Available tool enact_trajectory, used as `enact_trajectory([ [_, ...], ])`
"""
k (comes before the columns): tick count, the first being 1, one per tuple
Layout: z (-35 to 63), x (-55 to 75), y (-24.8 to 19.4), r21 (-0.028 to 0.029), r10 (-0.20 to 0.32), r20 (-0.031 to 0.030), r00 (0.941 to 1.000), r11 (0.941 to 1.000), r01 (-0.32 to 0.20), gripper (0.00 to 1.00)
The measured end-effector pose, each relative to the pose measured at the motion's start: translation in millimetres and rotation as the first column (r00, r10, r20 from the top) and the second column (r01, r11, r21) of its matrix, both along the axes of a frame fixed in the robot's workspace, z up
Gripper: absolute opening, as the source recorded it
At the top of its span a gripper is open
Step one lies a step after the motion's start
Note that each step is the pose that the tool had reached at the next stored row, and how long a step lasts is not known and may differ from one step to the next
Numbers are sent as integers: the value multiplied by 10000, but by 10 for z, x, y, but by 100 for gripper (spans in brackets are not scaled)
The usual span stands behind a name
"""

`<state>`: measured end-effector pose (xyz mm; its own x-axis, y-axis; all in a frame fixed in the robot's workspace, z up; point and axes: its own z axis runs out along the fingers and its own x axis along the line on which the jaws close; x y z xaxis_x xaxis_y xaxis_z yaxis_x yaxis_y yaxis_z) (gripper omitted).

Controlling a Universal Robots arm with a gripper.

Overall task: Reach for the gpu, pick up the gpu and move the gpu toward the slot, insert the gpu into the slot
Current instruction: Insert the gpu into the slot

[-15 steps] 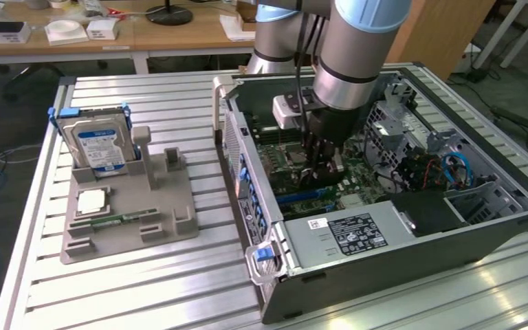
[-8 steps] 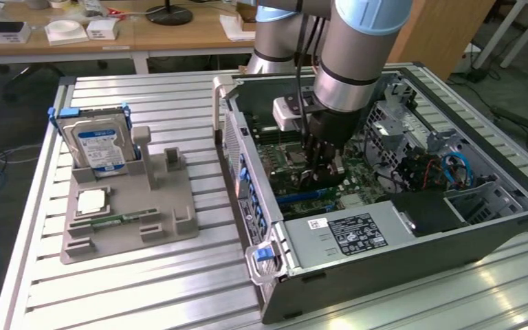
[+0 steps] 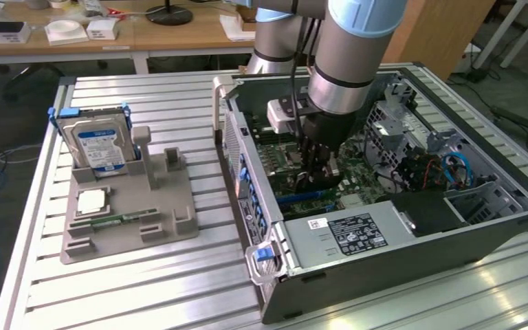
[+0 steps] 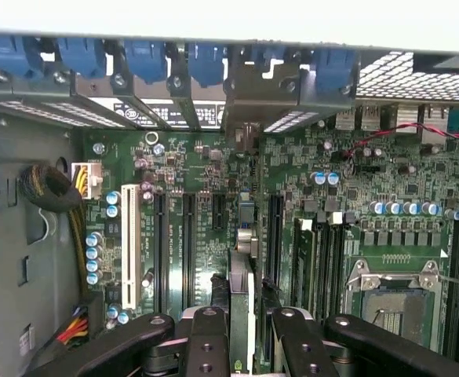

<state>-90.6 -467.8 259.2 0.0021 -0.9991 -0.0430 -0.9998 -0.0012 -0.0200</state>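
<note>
My gripper (image 4: 243, 338) is down inside the open computer case (image 3: 383, 234), shut on the gpu (image 4: 242, 287). The gpu is a thin dark card seen edge-on between my two black fingers (image 4: 205, 338). It stands upright on the green motherboard (image 4: 205, 169), with its far end by the metal bracket (image 4: 245, 129) at the case's rear openings. The card runs parallel to the long black slots (image 4: 188, 243) on either side of it. In the exterior view my gripper (image 3: 312, 180) holds the card low on the board, just above a blue slot (image 3: 302, 199). The slot directly beneath the card is hidden.
The silver processor socket (image 4: 394, 302) and a white connector (image 4: 131, 247) flank the card. Cable bundles (image 4: 52, 188) lie by the case wall. On the table at the exterior view's left, a grey fixture (image 3: 126, 213) holds a blue-labelled hard drive (image 3: 99, 141) and a processor chip (image 3: 93, 201).
</note>
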Motion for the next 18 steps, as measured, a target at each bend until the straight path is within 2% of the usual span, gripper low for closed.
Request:
enact_trajectory([
  [18,-50,-29,-1,0,0,0,10000,10000,0,26],
])
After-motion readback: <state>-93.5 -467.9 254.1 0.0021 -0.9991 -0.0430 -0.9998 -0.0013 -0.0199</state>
